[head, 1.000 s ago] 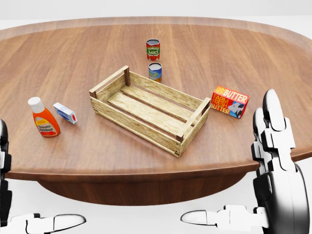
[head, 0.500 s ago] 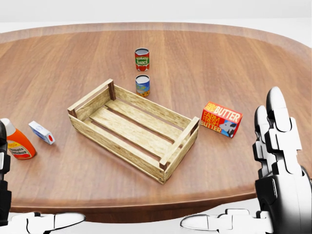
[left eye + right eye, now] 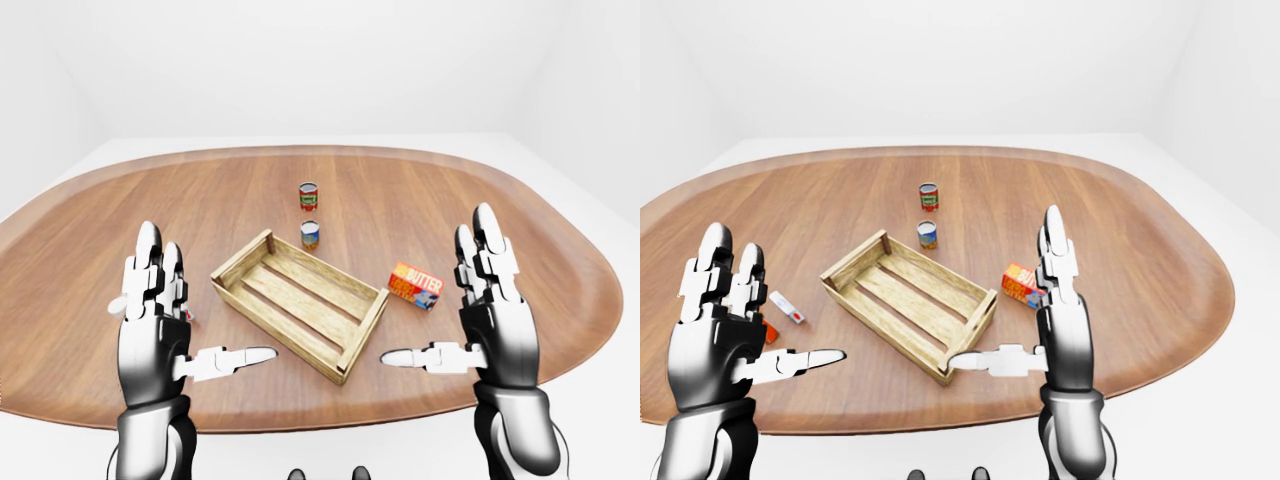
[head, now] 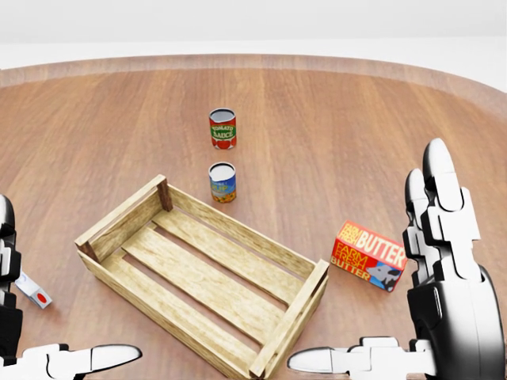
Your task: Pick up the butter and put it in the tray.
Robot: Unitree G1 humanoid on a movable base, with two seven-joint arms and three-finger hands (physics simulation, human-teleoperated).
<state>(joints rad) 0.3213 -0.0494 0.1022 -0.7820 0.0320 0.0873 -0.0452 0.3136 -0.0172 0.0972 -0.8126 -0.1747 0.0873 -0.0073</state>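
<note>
We hold our left hand (image 3: 155,325) and right hand (image 3: 495,320) spread wide, gripping nothing. The butter box (image 4: 369,256) lies on the wooden table (image 3: 90,250), just beside the right end of the empty wooden tray (image 4: 198,273), nearer the table's right edge.

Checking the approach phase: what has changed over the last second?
The camera has moved closer: in the head view the tray, butter and cans slid down and grew. Nothing on the table was touched. Both the left robot hand and right robot hand stay open and empty.
</note>
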